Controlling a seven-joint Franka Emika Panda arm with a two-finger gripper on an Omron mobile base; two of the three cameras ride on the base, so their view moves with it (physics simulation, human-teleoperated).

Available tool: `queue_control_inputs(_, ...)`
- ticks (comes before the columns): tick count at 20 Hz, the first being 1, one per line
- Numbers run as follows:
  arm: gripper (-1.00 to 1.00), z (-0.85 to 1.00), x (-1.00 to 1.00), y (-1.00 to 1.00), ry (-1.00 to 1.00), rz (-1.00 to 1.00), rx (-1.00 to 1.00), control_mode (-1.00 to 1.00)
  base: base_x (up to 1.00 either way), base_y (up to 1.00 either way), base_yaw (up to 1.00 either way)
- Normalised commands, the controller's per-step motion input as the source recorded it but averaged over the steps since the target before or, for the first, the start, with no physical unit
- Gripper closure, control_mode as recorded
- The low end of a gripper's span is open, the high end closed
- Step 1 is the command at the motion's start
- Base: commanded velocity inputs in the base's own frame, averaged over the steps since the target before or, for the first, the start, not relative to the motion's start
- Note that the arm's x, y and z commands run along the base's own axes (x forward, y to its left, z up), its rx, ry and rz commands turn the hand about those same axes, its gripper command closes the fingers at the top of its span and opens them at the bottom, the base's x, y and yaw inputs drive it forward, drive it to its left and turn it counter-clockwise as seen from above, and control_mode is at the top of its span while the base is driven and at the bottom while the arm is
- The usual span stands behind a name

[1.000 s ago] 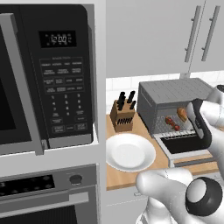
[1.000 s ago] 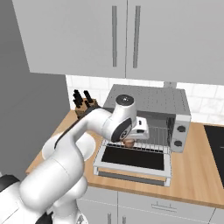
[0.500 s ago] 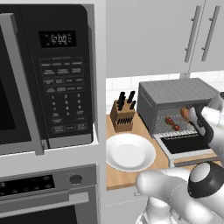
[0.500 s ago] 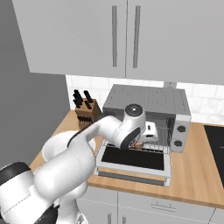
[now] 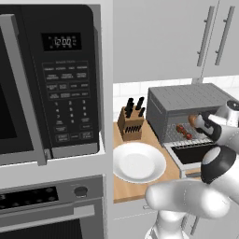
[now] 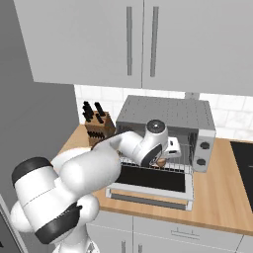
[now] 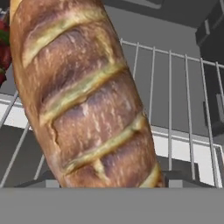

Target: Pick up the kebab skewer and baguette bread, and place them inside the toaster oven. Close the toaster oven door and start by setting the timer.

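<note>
The grey toaster oven [image 5: 186, 99] [image 6: 168, 112] stands on the counter with its door [image 5: 193, 153] [image 6: 150, 180] folded down flat. My gripper [image 5: 200, 123] [image 6: 164, 157] reaches into the oven's mouth, shut on the baguette bread [image 5: 192, 120] [image 6: 159, 162]. In the hand view the golden-brown baguette bread [image 7: 83, 96] hangs close over the wire rack [image 7: 183, 87] and hides my fingertips. The kebab skewer [image 5: 183, 132] lies on the rack to the loaf's left, its red chunks [image 7: 3, 52] showing at the edge of the hand view.
A white plate [image 5: 139, 162] lies on the wooden counter left of the oven, with a knife block [image 5: 131, 121] behind it. The black microwave [image 5: 60, 79] and wall oven [image 5: 51, 205] stand at the far left. Two knobs [image 6: 201, 153] sit on the toaster oven's right side.
My wrist has moved right, toward the oven's mouth, carrying the loaf over the rack. The forearm and elbow have swung after it. The skewer and the door have stayed put.
</note>
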Motion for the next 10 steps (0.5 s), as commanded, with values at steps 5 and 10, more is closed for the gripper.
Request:
queue_control_inputs(5,1.00,-0.26,0.22,-0.05,0.00,0.09,0.00,-1.00,0.00,0.00,0.00)
queue_control_inputs(10,1.00,-0.21,0.10,-0.11,0.02,0.05,0.00,-1.00,0.00,0.00,0.00)
